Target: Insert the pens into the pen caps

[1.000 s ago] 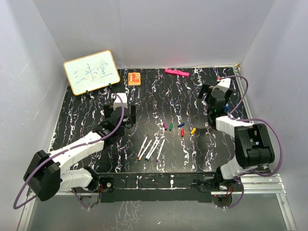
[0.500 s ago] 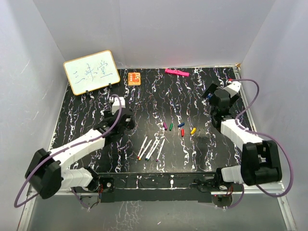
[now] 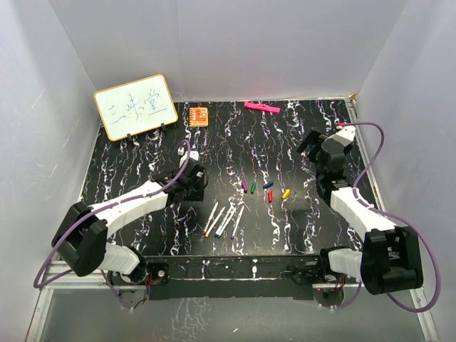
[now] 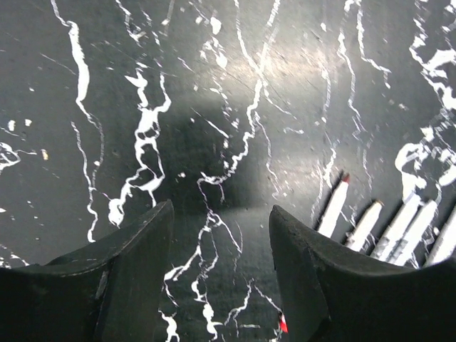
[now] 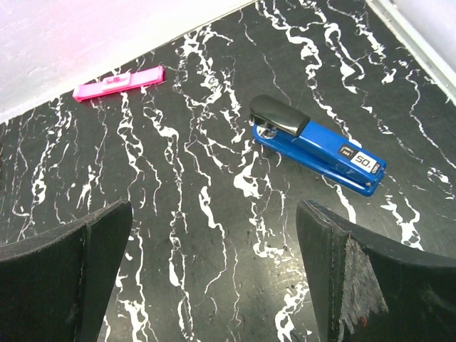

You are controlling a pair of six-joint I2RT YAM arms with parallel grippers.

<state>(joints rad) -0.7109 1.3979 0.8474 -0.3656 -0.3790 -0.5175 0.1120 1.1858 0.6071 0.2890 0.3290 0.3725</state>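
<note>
5 pens [image 3: 225, 220]: side by side, uncapped.
Pen caps [image 3: 268, 186]: just behind pens.
Left hand [image 4: 221, 209]: beside pens — half-wide, empty.
Right hand [image 5: 215, 206]: wide, empty.

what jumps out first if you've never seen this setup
The black, white-veined table grabs the eye first, with a row of bright pen caps at its middle and white pens fanned just nearer the arms. A whiteboard with handwriting stands at the back left, and the right wrist view shows a blue stapler lying on the table.

White pens [image 4: 335, 208], black marbled table [image 3: 235, 142], blue stapler [image 5: 320, 149]
</note>
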